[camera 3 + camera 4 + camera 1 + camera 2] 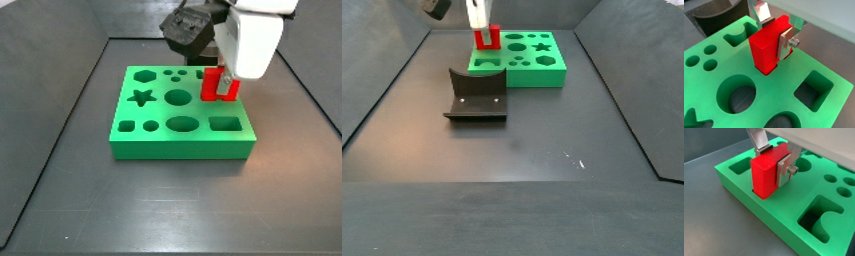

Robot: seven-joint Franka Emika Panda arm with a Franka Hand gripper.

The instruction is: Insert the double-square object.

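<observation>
The double-square object [765, 50] is a bright red tall peg, upright, and shows in both wrist views [765, 175]. My gripper [775, 34] is shut on its upper part, one silver finger [784, 170] on each side. The peg's lower end sits in a hole near one edge of the green block [771, 87], which has several shaped holes. In both side views the peg [218, 84] stands at the block's edge [486, 40] under the gripper [221, 72]. How deep the peg sits is hidden.
The green block [181, 135] lies on the dark floor, and it also shows in a side view [543, 70]. The dark fixture [476, 97] stands on the floor just beside the block. Dark walls border the floor.
</observation>
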